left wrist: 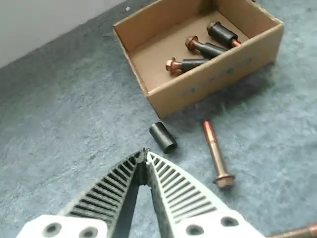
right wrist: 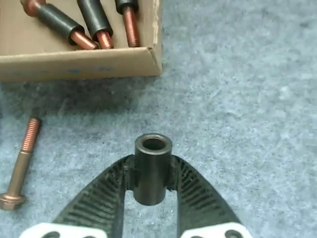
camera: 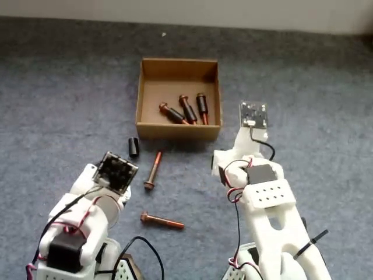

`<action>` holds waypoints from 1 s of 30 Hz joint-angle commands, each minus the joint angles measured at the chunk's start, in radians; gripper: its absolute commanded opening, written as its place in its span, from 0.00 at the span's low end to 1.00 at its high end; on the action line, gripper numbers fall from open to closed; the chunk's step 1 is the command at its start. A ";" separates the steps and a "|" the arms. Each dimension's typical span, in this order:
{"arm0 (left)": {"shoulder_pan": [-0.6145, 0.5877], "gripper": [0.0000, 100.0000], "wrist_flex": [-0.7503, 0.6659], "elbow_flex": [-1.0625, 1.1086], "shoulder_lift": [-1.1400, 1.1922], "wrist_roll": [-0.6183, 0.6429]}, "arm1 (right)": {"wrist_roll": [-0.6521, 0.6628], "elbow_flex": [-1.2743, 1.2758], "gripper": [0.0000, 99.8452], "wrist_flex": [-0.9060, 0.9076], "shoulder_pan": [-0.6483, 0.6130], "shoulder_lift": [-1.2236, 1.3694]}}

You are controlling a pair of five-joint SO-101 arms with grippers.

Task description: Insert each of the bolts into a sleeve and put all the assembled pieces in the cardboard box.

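Right claw clamps a black sleeve, long axis across its fingers, open end up. Left claw is pressed closed, empty. Before the box lie a loose sleeve and a bolt, threads pointing boxward.

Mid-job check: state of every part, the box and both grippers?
left gripper: shut, empty.
right gripper: shut on the held sleeve.
held sleeve: bore empty, clamped between the fingers.
cardboard box: open, holding three assembled pieces.
assembled pieces: bolts sleeved, lying inside.
loose sleeve: empty, lying on the carpet by the box.
bolt near the box: bare, on the carpet.
bolt near the arms: bare, on the carpet.
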 commanded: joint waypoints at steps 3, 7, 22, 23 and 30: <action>0.128 0.08 0.002 -0.131 0.349 -0.029 | -0.009 -0.008 0.01 -0.027 0.012 -0.028; 0.185 0.15 0.002 -0.170 0.522 -0.025 | -0.009 -0.008 0.01 -0.027 0.012 -0.028; 0.188 0.21 -0.005 -0.174 0.977 -0.026 | -0.009 -0.008 0.01 -0.027 0.012 -0.028; 0.189 0.21 -0.005 -0.176 1.006 -0.028 | -0.009 -0.008 0.01 -0.027 0.012 -0.028; 0.239 0.21 -0.006 -0.185 1.139 -0.025 | -0.009 -0.008 0.01 -0.027 0.012 -0.028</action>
